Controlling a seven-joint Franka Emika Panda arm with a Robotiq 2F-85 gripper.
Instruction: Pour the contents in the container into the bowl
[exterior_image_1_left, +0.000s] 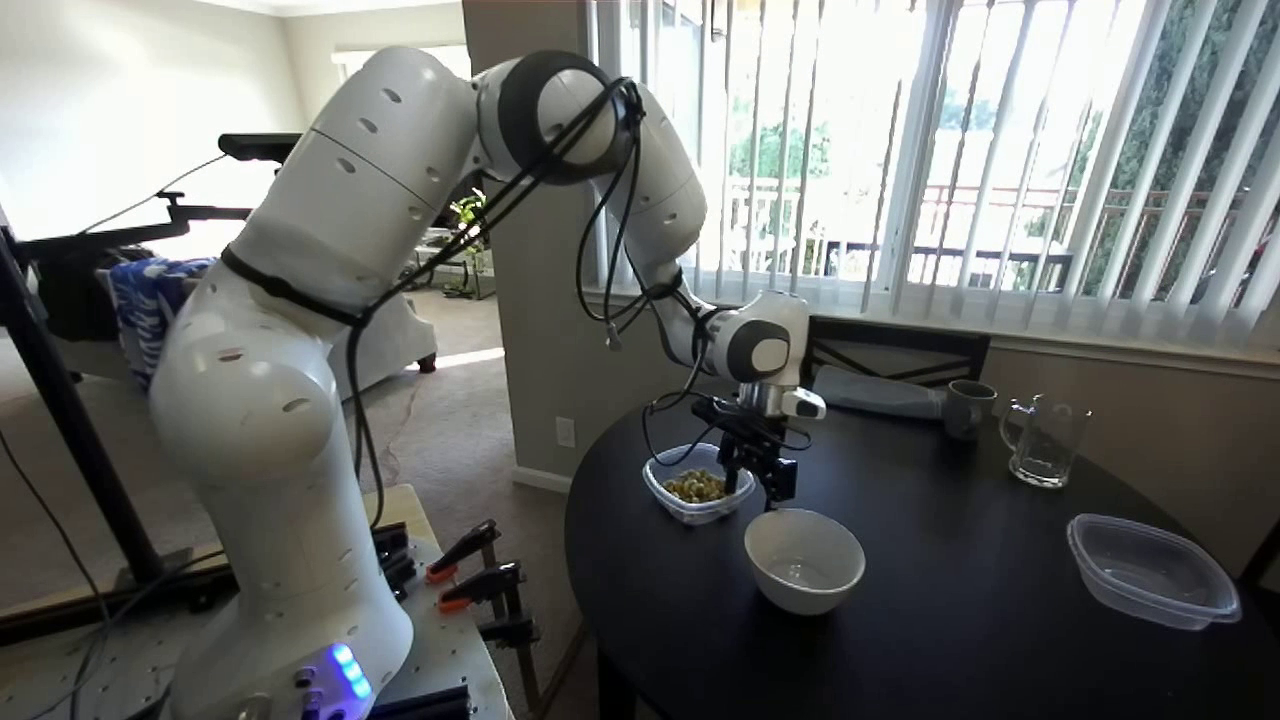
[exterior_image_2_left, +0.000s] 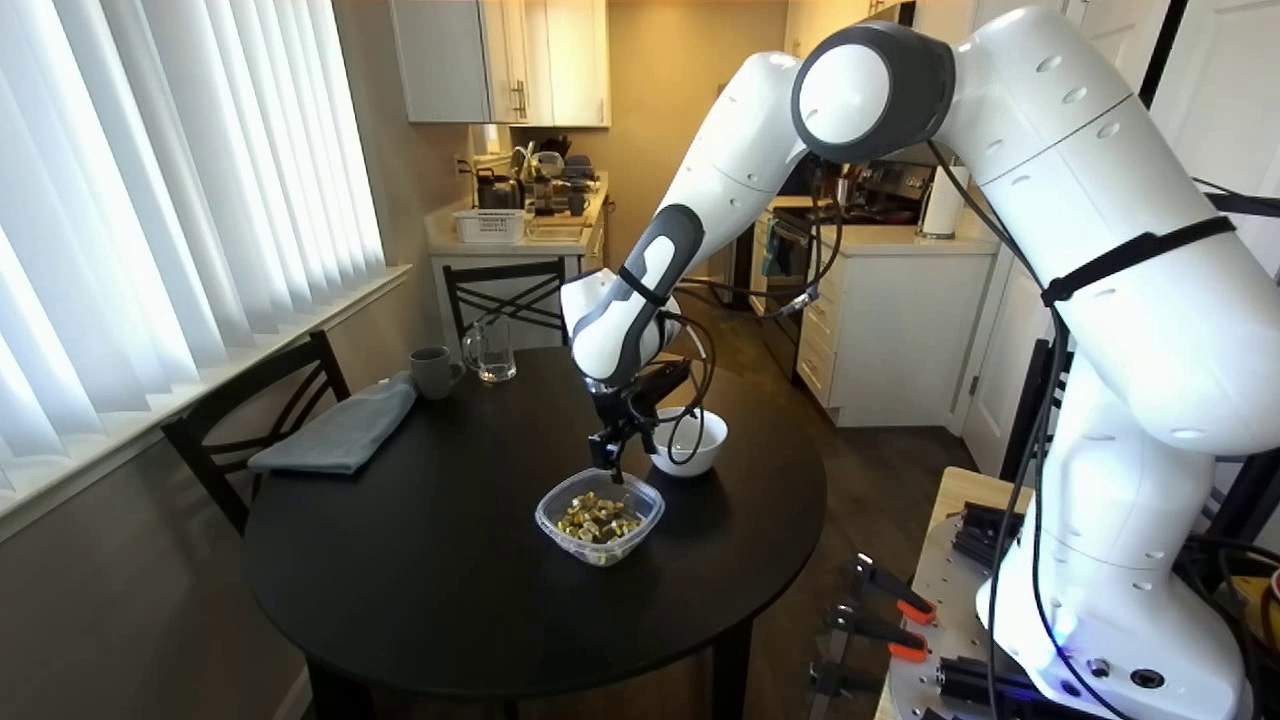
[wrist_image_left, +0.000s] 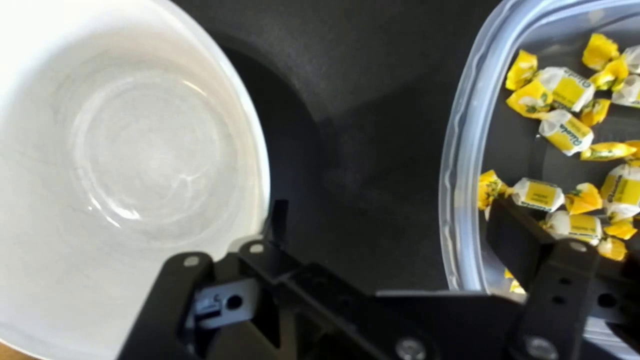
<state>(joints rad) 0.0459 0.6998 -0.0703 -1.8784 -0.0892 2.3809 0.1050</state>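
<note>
Gripper (wrist_image_left: 395, 220) spread wide, holding nothing; fingers (wrist_image_left: 520, 235) flank one wall of the container (wrist_image_left: 462, 150), one just beside the bowl (wrist_image_left: 150, 145); we cannot judge contact. We note wrapped candies (wrist_image_left: 565, 132) inside the container, which sits on the table (exterior_image_1_left: 930, 610).

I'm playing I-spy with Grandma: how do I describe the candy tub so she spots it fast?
Start at the round dark table. On it stands a white bowl, with the candy tub beside it. It's see-through, unlike the bowl, and holds yellow-and-white wrapped Ricola candies, unlike the larger clear tub.
</note>
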